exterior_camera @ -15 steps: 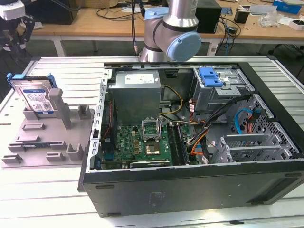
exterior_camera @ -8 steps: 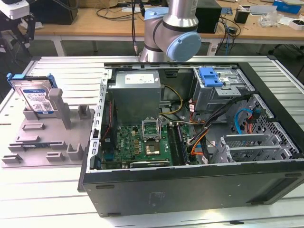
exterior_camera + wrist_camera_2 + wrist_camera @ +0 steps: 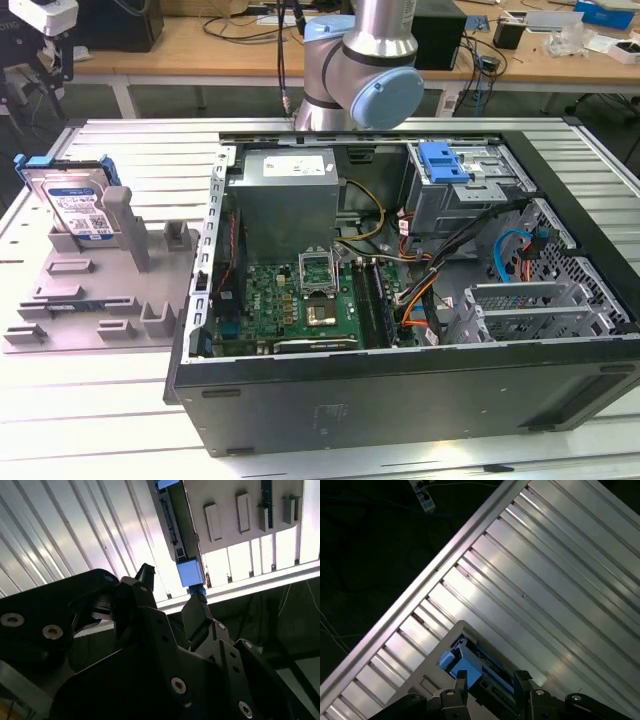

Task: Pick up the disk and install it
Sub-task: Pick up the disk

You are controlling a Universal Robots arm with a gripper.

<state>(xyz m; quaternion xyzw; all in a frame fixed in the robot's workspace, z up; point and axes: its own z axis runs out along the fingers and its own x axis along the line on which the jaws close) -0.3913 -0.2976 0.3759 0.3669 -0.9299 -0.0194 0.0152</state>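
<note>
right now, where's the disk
The disk sits at the exterior view's far left, propped in the grey rack, beside the open case.

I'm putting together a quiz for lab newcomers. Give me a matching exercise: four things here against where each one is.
Things: 1 disk; 2 green motherboard; 3 lone blue bracket; 4 pincer.
Places: A on the drive cage inside the computer case; B on edge in the grey fixture, outside the case; C flat in the case's bottom; D open, aimed at the disk's blue end.
Pairs: 1-B, 2-C, 3-A, 4-D.
</note>
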